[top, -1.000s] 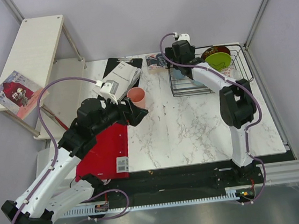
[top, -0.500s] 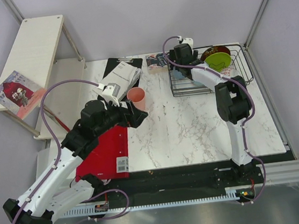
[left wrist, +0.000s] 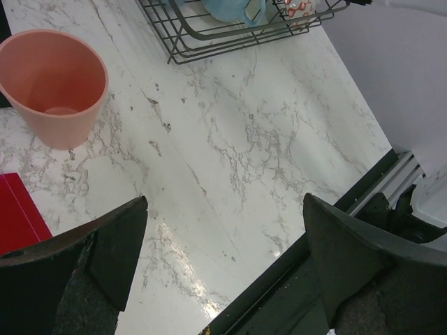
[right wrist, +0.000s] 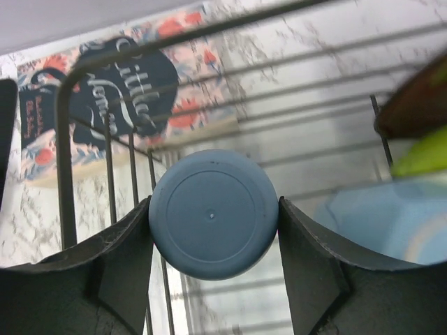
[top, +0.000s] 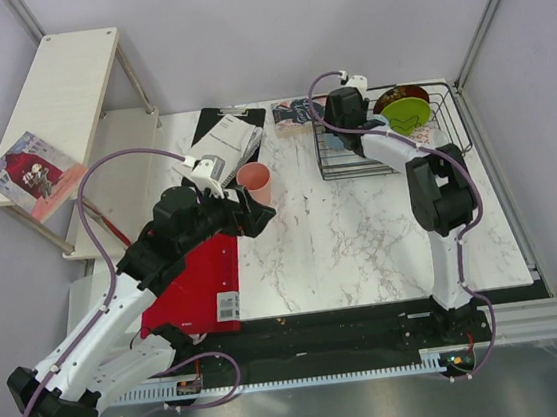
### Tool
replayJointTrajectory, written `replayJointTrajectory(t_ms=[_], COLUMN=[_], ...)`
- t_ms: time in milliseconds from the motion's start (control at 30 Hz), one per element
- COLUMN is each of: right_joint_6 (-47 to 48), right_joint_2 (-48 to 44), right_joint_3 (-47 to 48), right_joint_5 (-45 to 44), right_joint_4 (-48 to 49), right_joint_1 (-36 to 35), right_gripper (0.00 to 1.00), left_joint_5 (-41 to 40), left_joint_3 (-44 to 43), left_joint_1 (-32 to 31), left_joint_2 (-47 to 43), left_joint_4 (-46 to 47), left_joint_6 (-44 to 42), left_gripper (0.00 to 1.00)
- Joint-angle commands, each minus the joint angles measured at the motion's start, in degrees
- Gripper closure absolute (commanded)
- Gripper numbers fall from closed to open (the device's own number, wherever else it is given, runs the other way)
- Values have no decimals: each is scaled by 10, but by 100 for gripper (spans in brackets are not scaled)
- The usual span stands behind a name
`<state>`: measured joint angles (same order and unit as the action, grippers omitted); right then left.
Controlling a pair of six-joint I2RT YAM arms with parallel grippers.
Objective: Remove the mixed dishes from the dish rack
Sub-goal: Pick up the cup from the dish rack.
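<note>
Standing upside down at the left end of the dish rack (right wrist: 63, 174), the grey-blue cup (right wrist: 213, 214) is clamped by the right hand (right wrist: 214, 208), and it looks light, stiff and slick, best gripped across its round wall.

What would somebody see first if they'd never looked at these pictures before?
Probably the grey-blue cup, its round bottom filling the right wrist view, with the right gripper closed on its sides inside the black dish rack. Next comes the pink cup, standing upright alone on the marble table left of the rack. The lime-green plate stands in the rack's right end.
</note>
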<state>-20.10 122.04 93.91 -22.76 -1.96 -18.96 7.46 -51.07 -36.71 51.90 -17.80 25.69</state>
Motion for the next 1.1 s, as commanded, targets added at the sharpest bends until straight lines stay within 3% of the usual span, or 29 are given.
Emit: replayJointTrajectory(t_ms=[0,67,200,400,600,633,733,833,1067], right_joint_6=[-126,-152,-161,-231,-368,-391,-479,-518,-517], right_joint_2=[-137,-225,-333,-505,-673,-682,-691,-686,-654], right_joint_3=[-94,-175,-246,-439,-662,-707,-782,-821,-840], right_joint_5=[4,15,25,145,270,281,307,311,309], right_joint_4=[63,130,153,237,465,502,649,721,750], right_joint_1=[-3,-24,-82,-96,-95,-94,-94,-96,-118], right_gripper=[100,100,100,100,100,100,100,100,100], left_joint_5=[-17,-23,-25,-47,-29,-8,36,85,176], left_joint_3=[13,14,14,34,118,133,178,192,229], left_joint_1=[1,1,1,1,2,2,3,4,3], left_joint_2=[-12,-9,-11,-29,-85,-94,-112,-93,-23], left_joint_4=[25,27,27,48,176,250,340,371,495], left_joint_6=[-6,-6,6,37,94,110,143,167,235], left_gripper=[2,2,3,3,0,0,1,1,7])
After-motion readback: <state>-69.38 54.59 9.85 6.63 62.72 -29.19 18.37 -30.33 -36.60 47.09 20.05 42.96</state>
